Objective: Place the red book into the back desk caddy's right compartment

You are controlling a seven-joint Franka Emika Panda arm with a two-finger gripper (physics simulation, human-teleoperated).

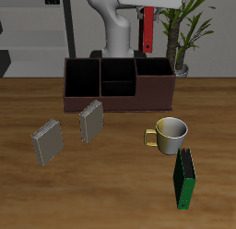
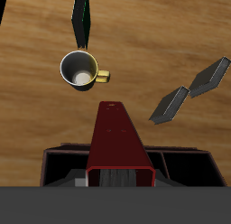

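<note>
The red book hangs upright in the air, held at its upper end by the end effector, with its lower end just above the back rim of the caddy at the end where the undivided right compartment sits. In the wrist view the book runs straight out from the end effector, whose fingers are closed narrowly on its near end, so the book is all that it holds. The book is thin and dark red with a black edge, and its cover shows a few small dots along its length. Below it, the caddy is a long, low, maroon-brown box with black-lined sections, standing toward the back of the table. Nearer the table's front edge, a yellow-handled mug stands upright, with a green book just in front of it. Two grey books stand upright at an angle on the table, well apart from the mug, in front of the caddy's other end.
</note>
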